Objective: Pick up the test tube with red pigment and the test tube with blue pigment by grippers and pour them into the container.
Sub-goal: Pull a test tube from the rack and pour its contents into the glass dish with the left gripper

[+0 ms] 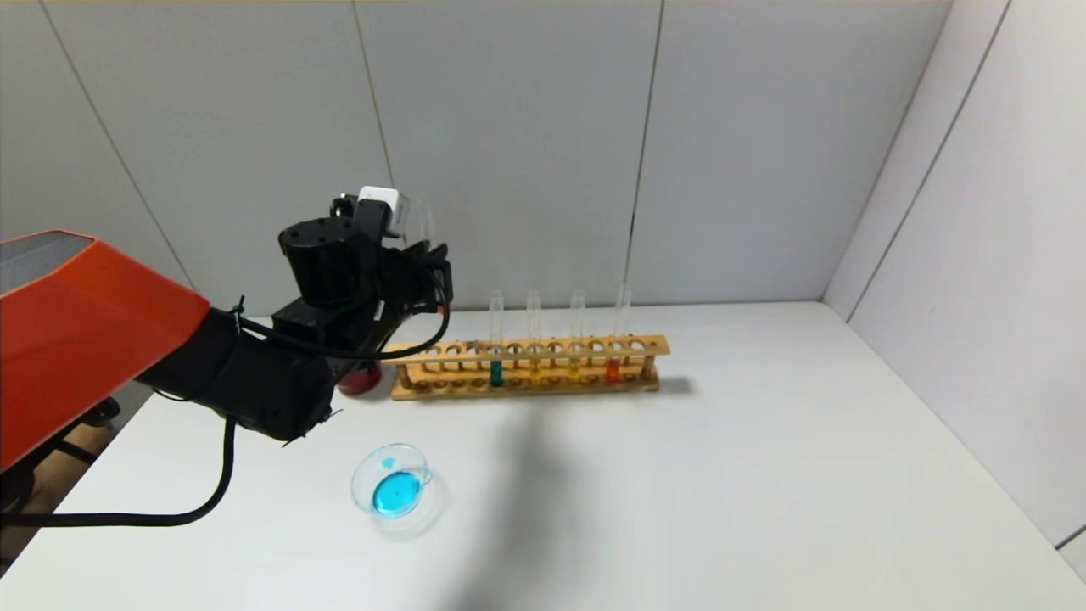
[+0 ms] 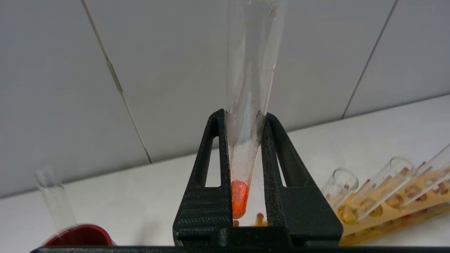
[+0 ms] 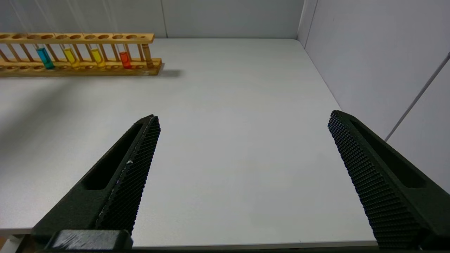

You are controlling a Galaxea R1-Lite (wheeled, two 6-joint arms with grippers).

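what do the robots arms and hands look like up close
The left arm is bulky and black with an orange shell, a looping black cable and a small white box at the wrist. The left hand and right hand have two pointed black fingers with textured pads.

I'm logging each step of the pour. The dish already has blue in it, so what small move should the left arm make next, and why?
Probably carry the red-pigment test tube toward the glass dish. The left hand grips it upright beside the wooden rack, well away from the dish, which holds only blue liquid.
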